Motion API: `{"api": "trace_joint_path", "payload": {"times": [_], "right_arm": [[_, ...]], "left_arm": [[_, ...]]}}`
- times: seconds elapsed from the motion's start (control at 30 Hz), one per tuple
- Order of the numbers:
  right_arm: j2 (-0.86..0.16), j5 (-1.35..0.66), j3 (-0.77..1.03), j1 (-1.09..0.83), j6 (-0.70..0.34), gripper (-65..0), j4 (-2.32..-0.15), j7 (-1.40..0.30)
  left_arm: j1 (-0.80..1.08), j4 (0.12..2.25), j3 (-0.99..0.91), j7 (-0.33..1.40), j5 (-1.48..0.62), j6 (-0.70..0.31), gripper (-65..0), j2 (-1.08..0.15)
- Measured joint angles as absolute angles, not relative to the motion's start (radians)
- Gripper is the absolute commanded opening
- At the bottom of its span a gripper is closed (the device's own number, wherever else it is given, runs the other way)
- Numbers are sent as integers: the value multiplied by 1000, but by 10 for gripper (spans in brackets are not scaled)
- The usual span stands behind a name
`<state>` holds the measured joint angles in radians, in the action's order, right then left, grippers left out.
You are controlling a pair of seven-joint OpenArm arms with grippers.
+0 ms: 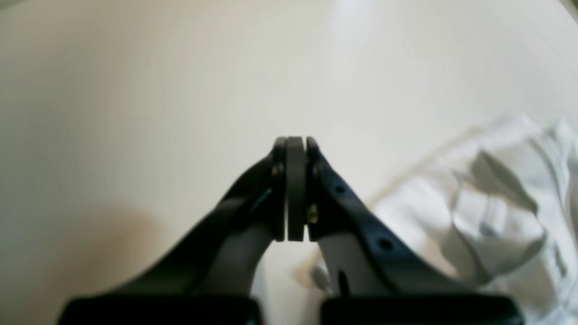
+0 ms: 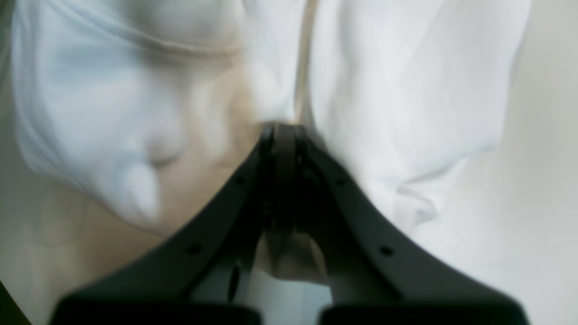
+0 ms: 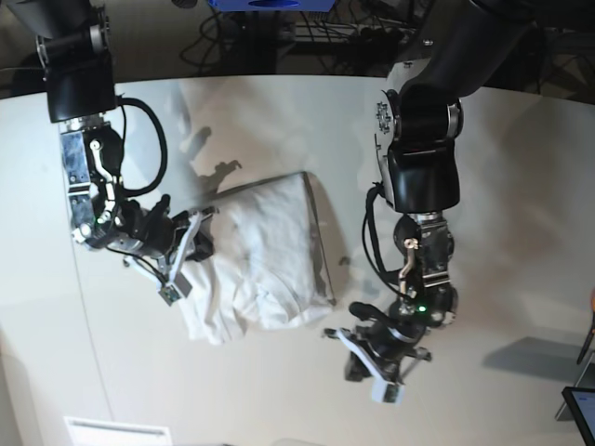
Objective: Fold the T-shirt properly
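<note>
The white T-shirt [image 3: 270, 246] lies bunched and partly folded in the middle of the off-white table [image 3: 502, 186]. On the left of the base view, my right gripper [image 3: 191, 255] is at the shirt's left edge. In its wrist view it is shut [image 2: 282, 131], tips against wrinkled T-shirt [image 2: 406, 90] cloth, and I see no cloth pinched between the pads. My left gripper [image 3: 364, 364] hovers over bare table just below and right of the shirt. It is shut [image 1: 295, 144] with nothing in it, and the T-shirt [image 1: 487, 198] lies to the right in its wrist view.
Cables and dark equipment [image 3: 279, 28] sit behind the table's curved far edge. A dark screen corner [image 3: 581, 413] shows at the lower right, and a white label [image 3: 102, 429] at the near edge. Both arms' shadows fall on the tabletop.
</note>
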<state>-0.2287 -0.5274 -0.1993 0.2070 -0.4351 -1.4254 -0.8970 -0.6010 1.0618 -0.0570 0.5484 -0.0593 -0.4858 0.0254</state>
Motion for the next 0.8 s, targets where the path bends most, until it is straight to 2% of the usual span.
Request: {"api": "trace_joint_path", "payload": {"times": [0.17, 0.3, 0.33, 0.6, 0.8], "right_arm": [[-216, -530, -200, 230, -436, -650, -1451, -901], [-209, -529, -200, 243, -436, -650, -1458, -914], [-209, -524, -200, 245, -436, -650, -1464, -918], [-215, -527, -134, 265, -443, -650, -1475, -916], [-247, -525, -135, 263, -444, -650, -1475, -913]], "left_arm": [[-517, 1452, -64, 765, -77, -486, -650, 37], [-385, 1661, -55, 893, -209, -577, -650, 103], [-345, 1692, -49, 898, -234, -571, -650, 115], [-112, 1799, -39, 909, -378, -564, -650, 133], [-6, 1733, 136, 719, -391, -559, -650, 133]]}}
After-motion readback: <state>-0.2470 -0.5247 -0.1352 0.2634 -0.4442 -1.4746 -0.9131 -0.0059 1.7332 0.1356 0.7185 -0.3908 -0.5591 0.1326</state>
